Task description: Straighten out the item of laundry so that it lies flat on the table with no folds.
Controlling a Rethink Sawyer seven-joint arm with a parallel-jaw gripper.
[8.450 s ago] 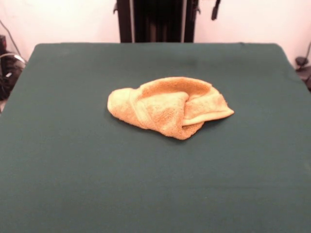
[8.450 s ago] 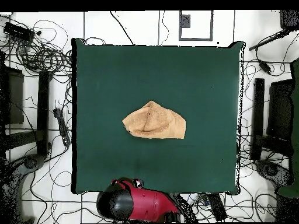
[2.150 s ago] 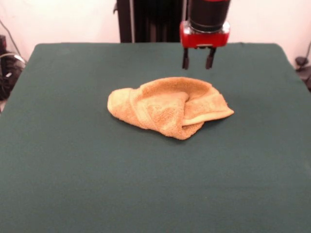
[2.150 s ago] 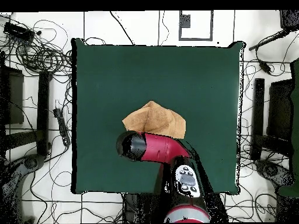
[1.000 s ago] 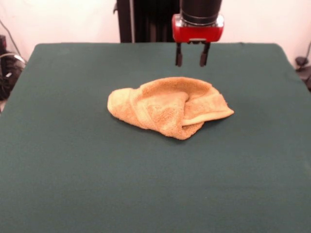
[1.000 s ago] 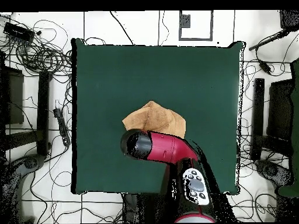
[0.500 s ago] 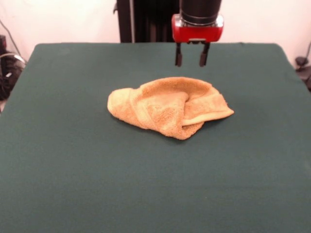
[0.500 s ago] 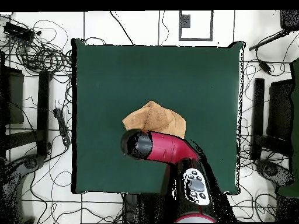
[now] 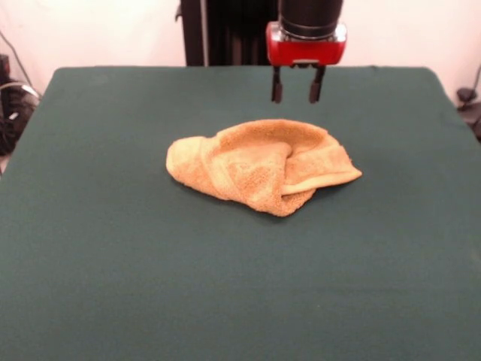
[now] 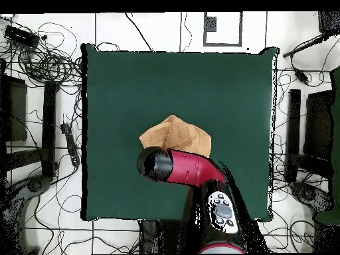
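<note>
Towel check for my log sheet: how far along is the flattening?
Nothing is flattened yet: the towel lies bunched in folds near the middle of the table. In hand: the gripper hangs open above the towel's far edge, touching nothing. Left: gripping an edge and spreading the cloth flat.

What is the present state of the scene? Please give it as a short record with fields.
towel: yellow-orange towel lies crumpled with folds, near the middle
table: green table, otherwise bare
end effector: open, holds nothing
end effector position: hangs above the towel's far edge in the front view, not touching it
task state: towel not yet flat
</note>
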